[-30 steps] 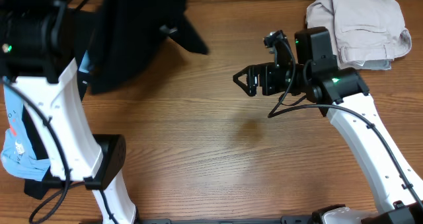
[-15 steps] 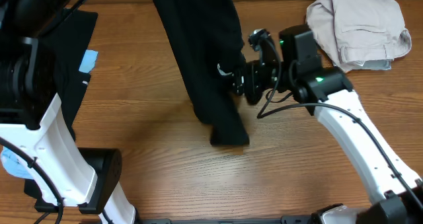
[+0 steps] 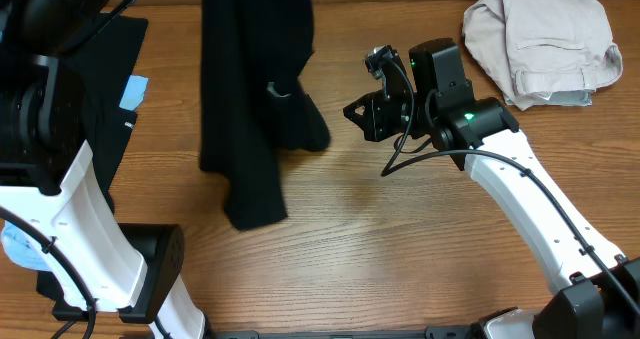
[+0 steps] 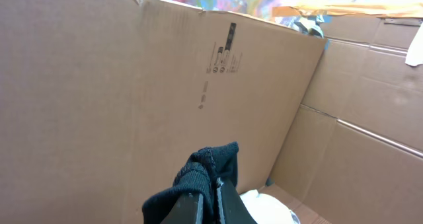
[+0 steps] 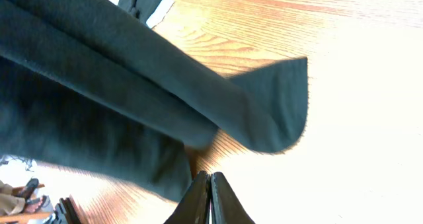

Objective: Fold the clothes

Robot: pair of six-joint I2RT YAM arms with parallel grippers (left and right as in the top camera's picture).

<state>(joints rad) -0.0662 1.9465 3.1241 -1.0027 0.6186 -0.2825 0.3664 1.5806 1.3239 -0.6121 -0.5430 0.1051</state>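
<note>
A long black garment hangs from above the table's far edge, and its lower end hangs above the wood. In the left wrist view my left gripper is shut on a bunched black knit edge of this garment, held high in front of cardboard. My right gripper is to the right of the hanging cloth and apart from it. In the right wrist view its fingers are pressed together with nothing between them, and the black garment lies just ahead.
A folded beige garment lies at the far right corner. Another black cloth with a blue tag is spread at the left, partly under the left arm. A light blue garment sits at the left edge.
The black garment has swung left, away from the right gripper. The right gripper met the cloth half a second ago and now stands shut and empty.
</note>
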